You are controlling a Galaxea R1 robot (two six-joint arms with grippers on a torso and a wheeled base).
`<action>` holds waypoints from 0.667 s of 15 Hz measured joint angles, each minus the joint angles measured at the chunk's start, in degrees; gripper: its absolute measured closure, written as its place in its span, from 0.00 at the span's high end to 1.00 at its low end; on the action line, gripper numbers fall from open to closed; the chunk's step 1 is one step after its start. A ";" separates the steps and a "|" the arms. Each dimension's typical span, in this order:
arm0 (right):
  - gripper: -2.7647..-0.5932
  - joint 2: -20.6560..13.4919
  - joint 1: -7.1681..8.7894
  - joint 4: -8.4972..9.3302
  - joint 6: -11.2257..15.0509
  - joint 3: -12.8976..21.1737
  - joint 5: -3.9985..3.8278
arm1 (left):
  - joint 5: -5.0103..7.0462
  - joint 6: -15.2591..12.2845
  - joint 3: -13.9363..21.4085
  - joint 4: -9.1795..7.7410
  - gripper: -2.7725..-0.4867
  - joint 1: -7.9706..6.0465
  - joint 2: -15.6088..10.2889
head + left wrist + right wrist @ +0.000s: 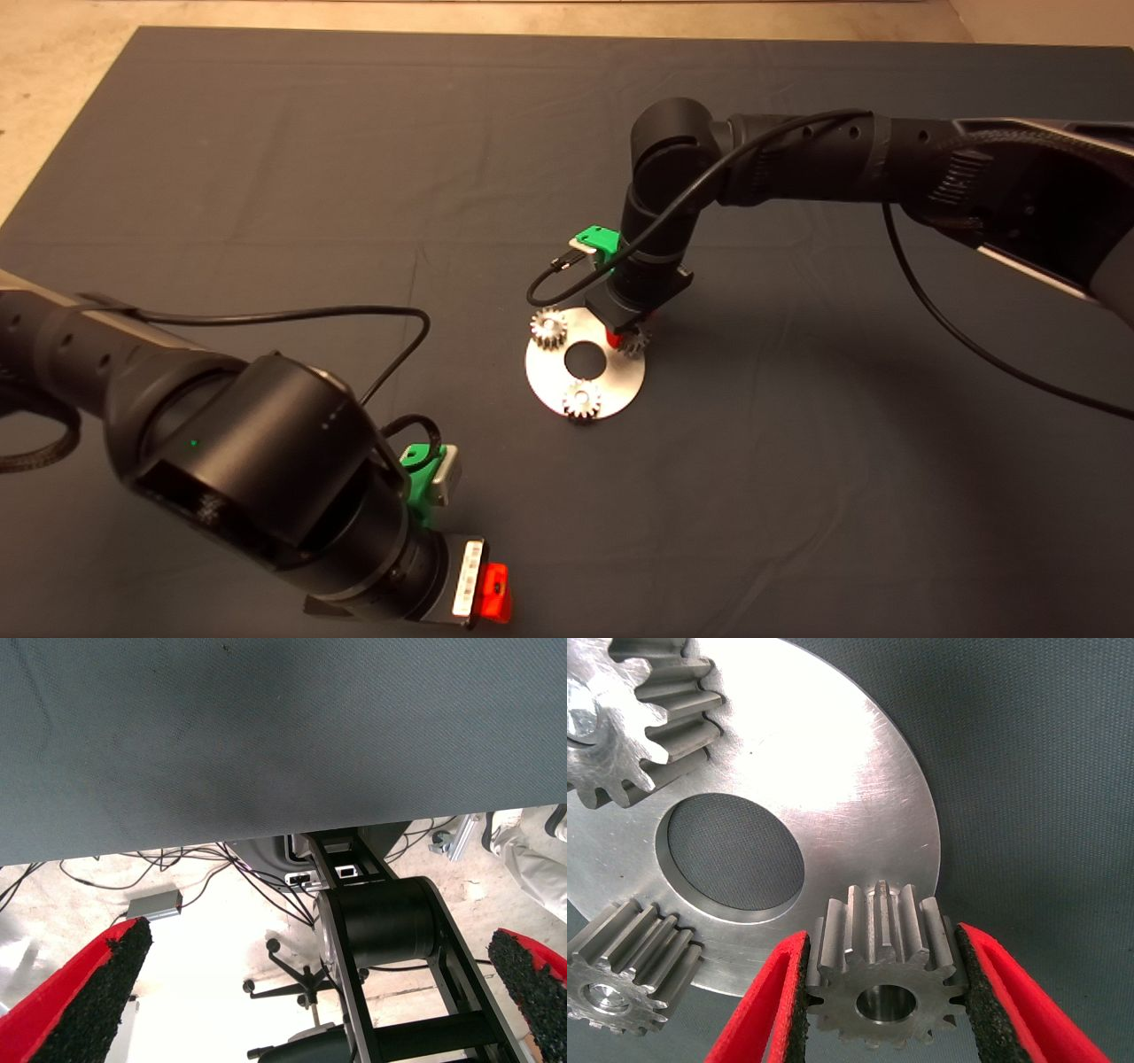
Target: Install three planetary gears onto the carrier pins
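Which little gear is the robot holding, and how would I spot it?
Find the shiny round disc in the middle of the dark mat. Three small gears sit on it; the held gear is at the edge under the right gripper. Only this one is squeezed between red fingers.

Between the right gripper's [877,997] red fingers the gap is filled by a small silvery-grey toothed gear [879,979]; two more gears [629,970] [633,718] stand ahead on the round silver disc [833,788]; dark mat beside the outer finger lies bare.
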 joint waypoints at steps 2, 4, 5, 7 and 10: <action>0.24 -0.02 0.00 0.02 0.00 0.00 0.01 | -0.02 0.00 -0.02 0.00 0.99 0.00 0.00; 0.26 -0.15 -0.66 -0.02 0.02 -0.10 0.22 | -0.02 0.00 0.00 0.00 0.99 0.00 0.01; 0.26 -0.19 -0.77 0.00 0.02 -0.16 0.22 | 0.00 0.00 -0.02 0.00 0.99 0.00 0.01; 0.32 -0.20 -0.82 0.07 0.02 -0.16 -0.21 | 0.00 0.00 -0.02 0.01 0.99 0.00 0.01; 0.39 -0.61 -0.62 0.09 0.06 -0.09 -0.24 | 0.00 0.00 -0.02 0.01 0.99 0.00 0.03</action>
